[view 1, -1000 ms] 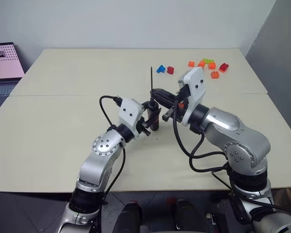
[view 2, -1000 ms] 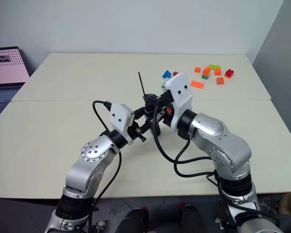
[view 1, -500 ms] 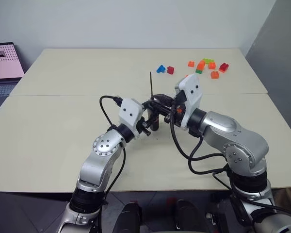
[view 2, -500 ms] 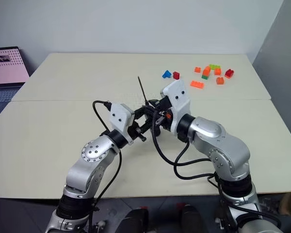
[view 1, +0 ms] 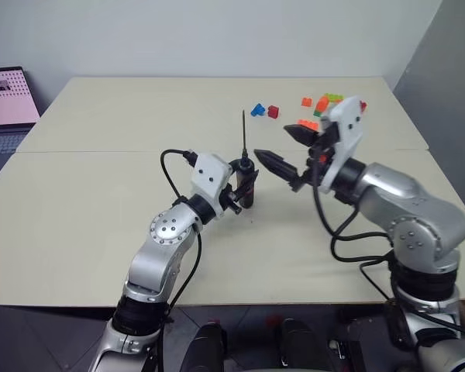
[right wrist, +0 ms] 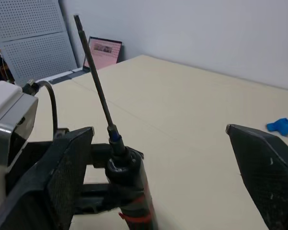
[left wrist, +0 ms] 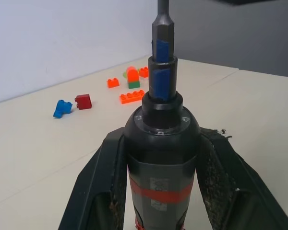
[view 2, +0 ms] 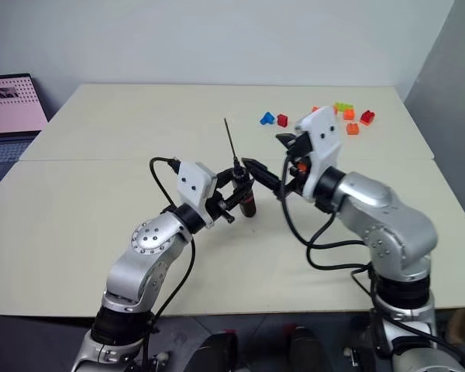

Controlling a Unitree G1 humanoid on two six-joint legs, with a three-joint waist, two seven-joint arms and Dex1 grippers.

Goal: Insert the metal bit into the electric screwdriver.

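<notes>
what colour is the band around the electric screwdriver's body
Red, on the black electric screwdriver; it shows best in the left wrist view.

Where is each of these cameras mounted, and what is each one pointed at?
Head pair: on the robot's head, looking down over both arms at the beige table.
Left wrist: along the left claw, shut on the slim black red-banded electric screwdriver.
Right wrist: between the open right claw fingers, towards that screwdriver with the thin grey metal bit standing in its tip.
Shared: both wrist views show the blue toy brick.
</notes>
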